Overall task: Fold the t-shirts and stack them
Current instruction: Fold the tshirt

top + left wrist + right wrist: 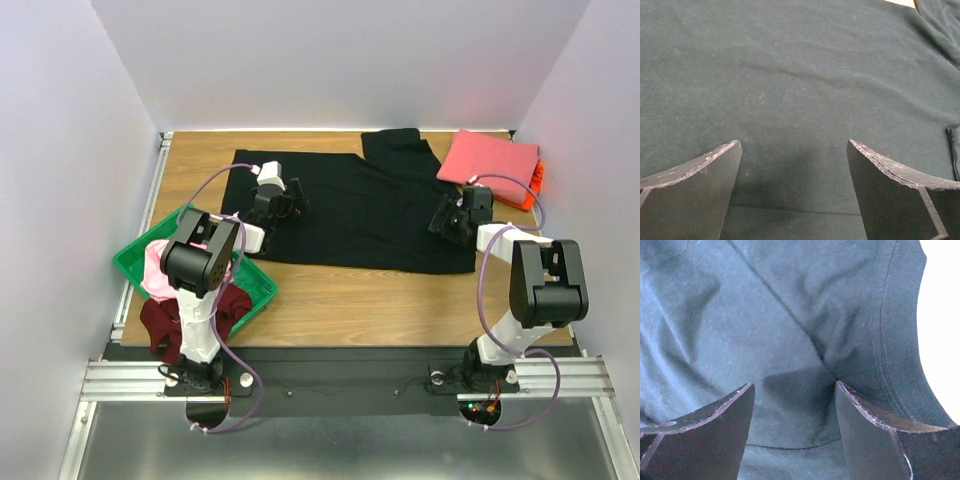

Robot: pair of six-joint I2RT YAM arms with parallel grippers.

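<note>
A large black t-shirt [350, 215] lies spread flat across the middle of the table. My left gripper [296, 207] hovers low over its left half, jaws wide open, and only smooth black cloth [790, 75] shows between the fingers [794, 142]. My right gripper [444, 218] is over the shirt's right end, open, with wrinkled cloth and a stitched hem [890, 340] under its jaws [794, 384]. A folded coral-pink t-shirt [488, 160] rests on an orange one [537, 180] at the back right. A light pink t-shirt [155, 265] and a dark maroon one [165, 320] lie bunched at the left.
A shallow green tray [258, 290] stands at the front left, partly hidden by the left arm, with the bunched shirts in and over it. White walls close in the table on three sides. Bare wood [380, 300] shows in front of the black shirt.
</note>
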